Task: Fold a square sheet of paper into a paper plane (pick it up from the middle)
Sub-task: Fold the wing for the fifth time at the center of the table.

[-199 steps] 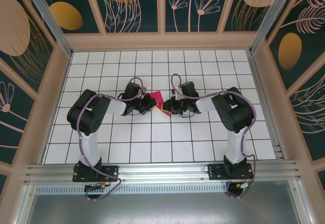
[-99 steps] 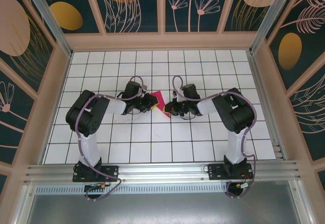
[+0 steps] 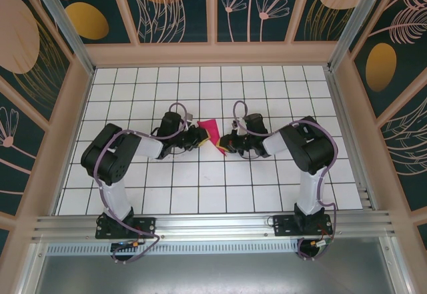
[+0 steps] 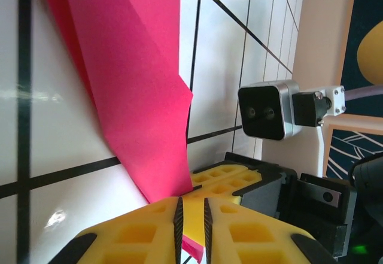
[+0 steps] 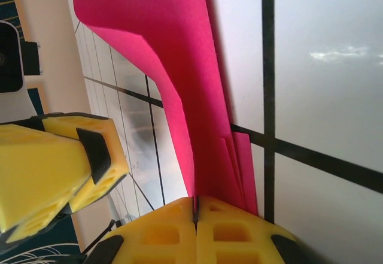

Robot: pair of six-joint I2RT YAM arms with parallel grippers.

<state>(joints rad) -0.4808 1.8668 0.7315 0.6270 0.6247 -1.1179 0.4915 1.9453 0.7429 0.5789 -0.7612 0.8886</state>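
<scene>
The pink sheet of paper is folded into a narrow, layered paper-plane shape and stands off the white grid table between the two arms. My right gripper is shut on its lower edge. In the right wrist view the pink layers run straight into the closed seam of the right gripper. My left gripper sits just left of the paper. In its wrist view the left gripper has a narrow gap with nothing in it, and the paper rises beyond the tips.
The two grippers are almost touching: the right one's yellow fingers lie just past the left tips, and the left one's fingers show at the left of the right wrist view. Wooden walls ring the table.
The left jaws have parted a little and let go of the paper. The right jaws have closed on it. The paper still stands narrow between the grippers.
</scene>
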